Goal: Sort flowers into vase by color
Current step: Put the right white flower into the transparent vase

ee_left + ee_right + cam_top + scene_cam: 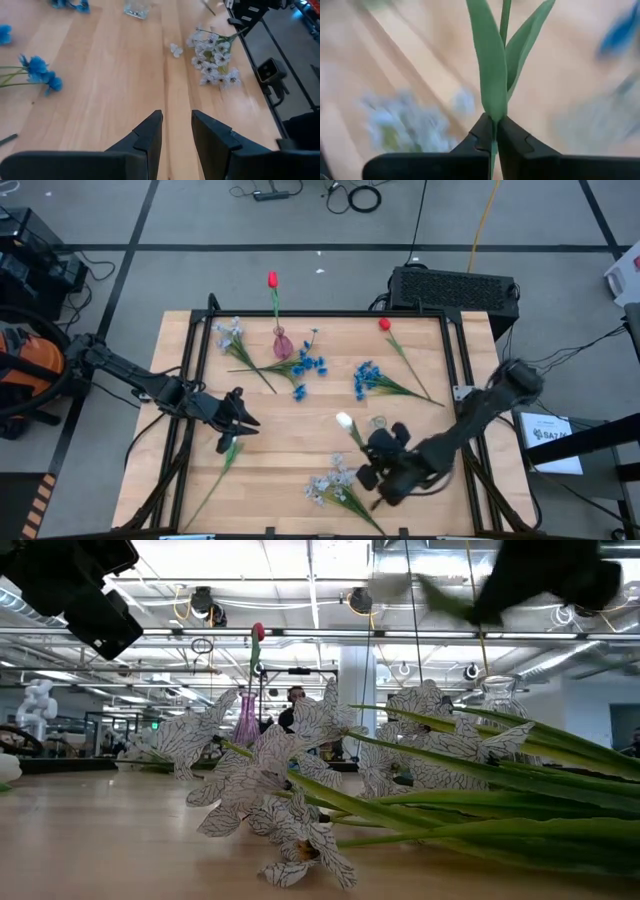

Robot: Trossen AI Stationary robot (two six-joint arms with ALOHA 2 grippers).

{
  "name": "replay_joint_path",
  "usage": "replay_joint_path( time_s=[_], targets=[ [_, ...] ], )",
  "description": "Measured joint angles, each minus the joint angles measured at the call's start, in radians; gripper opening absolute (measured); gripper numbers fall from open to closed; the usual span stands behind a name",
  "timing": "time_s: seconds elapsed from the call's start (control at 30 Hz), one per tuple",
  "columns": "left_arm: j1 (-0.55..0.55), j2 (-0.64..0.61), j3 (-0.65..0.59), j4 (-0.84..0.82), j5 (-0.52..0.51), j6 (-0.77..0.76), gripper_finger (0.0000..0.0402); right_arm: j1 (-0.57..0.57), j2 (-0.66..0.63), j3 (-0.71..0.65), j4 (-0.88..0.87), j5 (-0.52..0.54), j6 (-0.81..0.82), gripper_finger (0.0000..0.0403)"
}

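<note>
Your right gripper (495, 131) is pinching the green stem of a white tulip bud flower (345, 423), its jaws closed on the stalk with the leaves rising straight ahead of the fingertips. A pale lavender-white spray (333, 485) is lying just beside it. Your left gripper (176, 131) is hovering with fingers parted, holding nothing, over bare wooden tabletop (115, 95).

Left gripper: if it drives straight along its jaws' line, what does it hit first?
Bare table first; farther along, the small glass vase sits roughly in line with the left gripper. Depth is unclear.
</note>
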Motion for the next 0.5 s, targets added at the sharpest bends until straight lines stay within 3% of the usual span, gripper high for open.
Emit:
replay_joint_path(
  time_s=[0.13,0.2,0.37,0.5],
  targets=[
    [0.000,0.000,0.000,0.016,-0.020,0.000,0.0111,0.039,-0.167,-0.020,-0.001,0.299,-0.148,0.0002],
    [0.000,0.000,0.000,0.017,-0.021,0.000,0.0111,0.039,-0.246,-0.059,-0.007,0.389,-0.202,0.0002],
    [0.000,0.000,0.000,0.072,-0.043,0.000,0.0111,0.017,-0.507,-0.230,0.103,0.416,-0.360,0.0001],
    [0.000,0.000,0.000,0.110,-0.118,0.001,0.0111,0.004,-0.738,-0.419,0.442,0.362,-0.654,0.0001]
  ],
)
